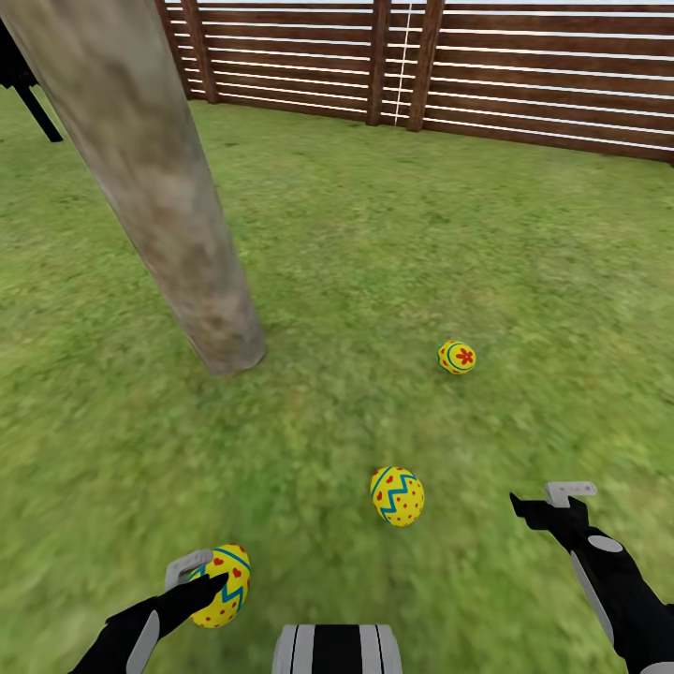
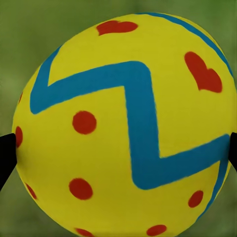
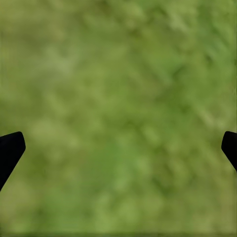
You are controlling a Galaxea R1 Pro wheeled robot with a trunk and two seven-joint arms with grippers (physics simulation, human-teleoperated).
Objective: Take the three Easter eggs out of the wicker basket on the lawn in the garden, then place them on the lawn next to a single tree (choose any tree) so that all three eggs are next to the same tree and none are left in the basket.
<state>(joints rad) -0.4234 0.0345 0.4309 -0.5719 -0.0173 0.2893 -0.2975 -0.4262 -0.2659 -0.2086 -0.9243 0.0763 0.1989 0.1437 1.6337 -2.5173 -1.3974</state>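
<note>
Head view: left tool [image 1: 208, 582] grips glossy egg [image 1: 223, 587] | mottled trunk [image 1: 154, 178]

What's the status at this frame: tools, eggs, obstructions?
Left tool shut on third egg. Right tool open, empty. Two eggs on lawn near tree. Nothing obstructing.

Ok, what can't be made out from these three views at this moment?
- Tree: the crown is cut off by the head view's top edge.
- Held egg: its far side is hidden in the left wrist view, and the left end effector partly covers it in the head view.
- Right end effector: only two dark tips at the right wrist view's edges.
- Lawn: blurred in the right wrist view.
</note>
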